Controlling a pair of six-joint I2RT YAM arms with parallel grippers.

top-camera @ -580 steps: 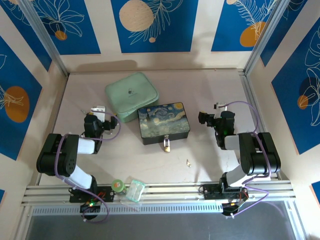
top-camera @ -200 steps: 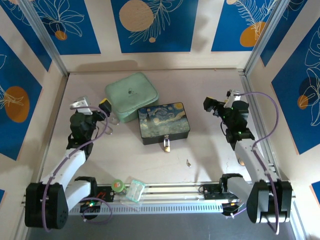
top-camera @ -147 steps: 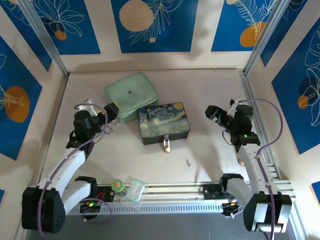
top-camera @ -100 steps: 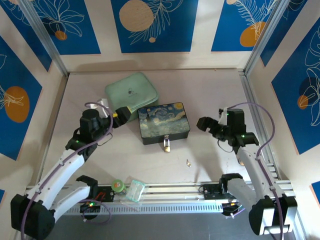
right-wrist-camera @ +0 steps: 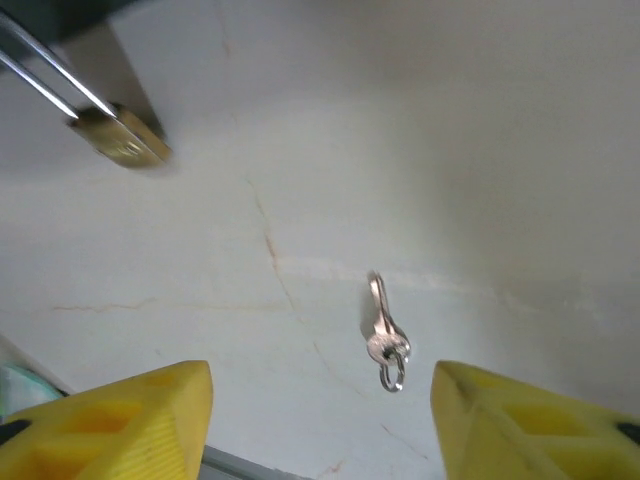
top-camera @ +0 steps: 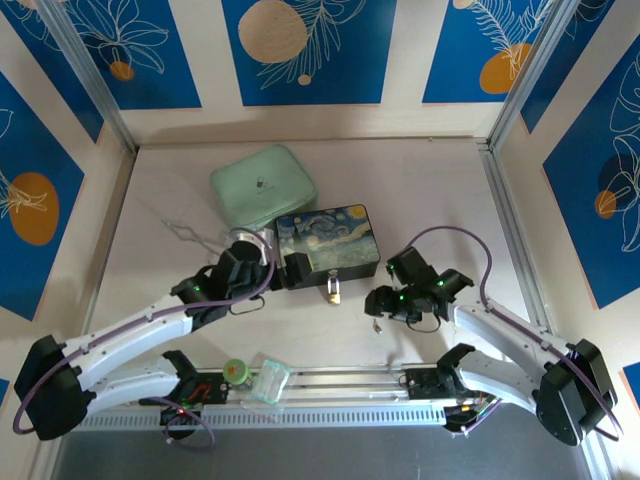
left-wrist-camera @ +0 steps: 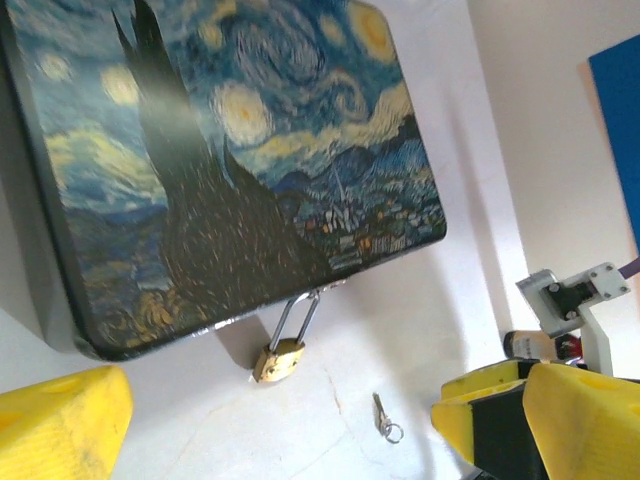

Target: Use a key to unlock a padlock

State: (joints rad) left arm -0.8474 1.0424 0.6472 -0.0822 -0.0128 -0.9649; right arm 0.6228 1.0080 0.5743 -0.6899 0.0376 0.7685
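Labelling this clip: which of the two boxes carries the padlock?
The dark Starry Night box: the brass padlock hangs off its near edge. The plain mint-green case behind it shows none.

Bare table [right-wrist-camera: 480,150] all round the key [right-wrist-camera: 382,335], inside the wide-spread right pincer [right-wrist-camera: 322,415]; padlock [right-wrist-camera: 120,138] apart.

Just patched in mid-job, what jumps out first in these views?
The Starry Night box sits mid-table, the brass padlock hanging at its near edge. The key lies loose on the table under the open right gripper; the open left gripper hovers by the box's near-left corner.
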